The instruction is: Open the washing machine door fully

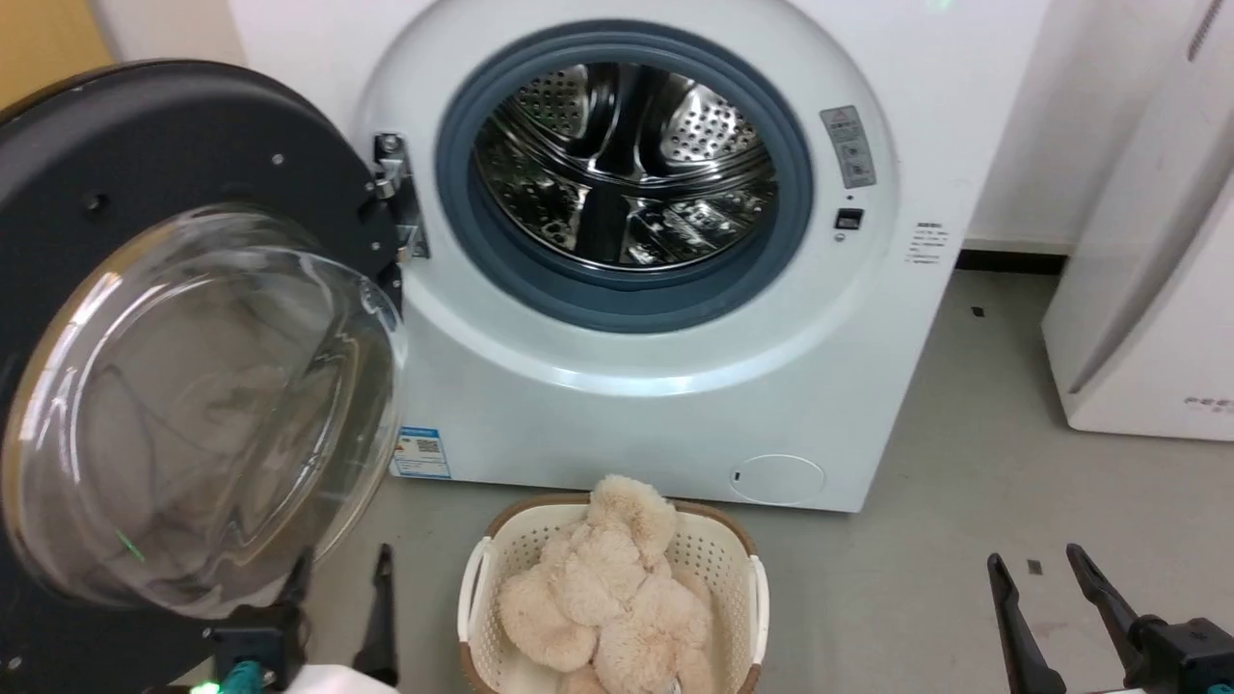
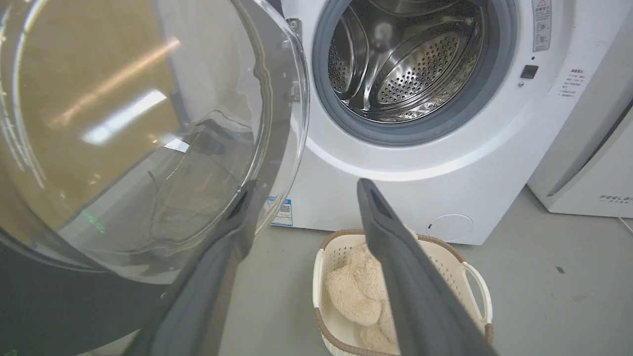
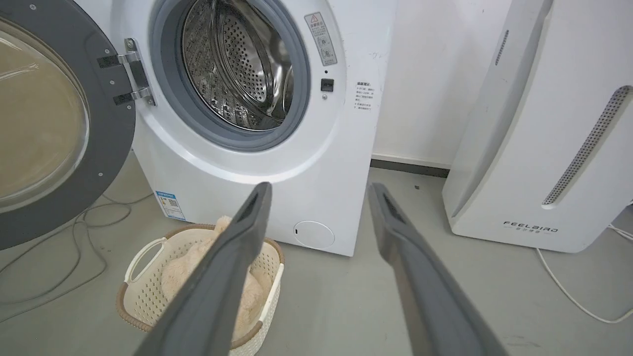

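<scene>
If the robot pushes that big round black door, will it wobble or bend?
Probably not bend: the washing machine door looks stiff, a thick dark ring around a glass bowl. It would likely swing sideways on its metal hinge. That shiny bowl may be slippery to grip.

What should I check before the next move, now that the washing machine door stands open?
1. Washing machine door away from the drum: ok.
2. Door at its end stop: cannot tell.
3. Left jaws open: ok.
4. Left jaws clear of the door: not ok, its glass rim stands right beside them.
5. Right jaws open, touching nothing: ok.
6. Basket out of the door's path: ok.
</scene>
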Tool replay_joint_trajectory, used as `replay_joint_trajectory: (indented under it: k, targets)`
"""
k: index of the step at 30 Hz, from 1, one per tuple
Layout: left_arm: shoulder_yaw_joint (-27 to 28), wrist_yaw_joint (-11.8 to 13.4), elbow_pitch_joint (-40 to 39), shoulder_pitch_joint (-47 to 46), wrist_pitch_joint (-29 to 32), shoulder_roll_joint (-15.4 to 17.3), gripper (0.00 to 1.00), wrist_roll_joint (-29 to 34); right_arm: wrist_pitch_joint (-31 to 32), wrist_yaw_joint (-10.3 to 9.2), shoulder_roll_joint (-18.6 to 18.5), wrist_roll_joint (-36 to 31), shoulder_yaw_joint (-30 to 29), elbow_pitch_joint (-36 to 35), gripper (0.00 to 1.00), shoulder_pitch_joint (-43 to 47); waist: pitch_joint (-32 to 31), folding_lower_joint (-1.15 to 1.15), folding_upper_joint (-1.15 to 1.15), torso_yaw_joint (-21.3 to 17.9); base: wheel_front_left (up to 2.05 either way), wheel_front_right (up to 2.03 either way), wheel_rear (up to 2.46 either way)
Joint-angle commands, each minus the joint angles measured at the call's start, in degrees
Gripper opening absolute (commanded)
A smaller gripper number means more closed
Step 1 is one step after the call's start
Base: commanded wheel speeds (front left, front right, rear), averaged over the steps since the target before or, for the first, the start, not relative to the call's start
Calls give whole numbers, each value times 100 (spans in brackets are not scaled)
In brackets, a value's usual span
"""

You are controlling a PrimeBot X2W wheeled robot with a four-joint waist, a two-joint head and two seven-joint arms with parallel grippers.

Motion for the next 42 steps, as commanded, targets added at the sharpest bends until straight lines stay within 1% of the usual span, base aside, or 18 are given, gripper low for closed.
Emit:
replay_joint_trajectory:
  k: [1, 9, 13, 24, 25, 42]
  targets:
    - [-78, -38, 48, -107, 11, -44, 100, 28, -7, -4, 18, -19, 5, -28, 100, 21, 24, 0, 0, -88, 0, 0, 0]
    - [-482, -193, 247, -377, -149, -172, 100, 213, -3, -4, 18, -11, 77, -22, 100, 43, 71, 0, 0, -331, 0, 0, 0]
    - [-569, -191, 312, -448, -231, -241, 100, 243, 0, -4, 18, -10, 95, -11, 100, 51, 79, 0, 0, -395, 0, 0, 0]
    - [-631, -152, 362, -484, -357, -281, 100, 232, -32, -4, 18, 13, 91, 34, 100, 38, 79, 0, 0, -440, 0, 0, 0]
    - [-634, -168, 360, -407, -304, -285, 0, 204, 0, 0, 0, 1, 87, 22, 0, -1, 79, 0, 0, -442, 0, 0, 0]
    - [-431, -291, 315, -425, -217, -411, 0, 387, 7, 0, 2, -36, 141, 107, 0, -137, 115, 0, 0, -465, 0, 0, 0]
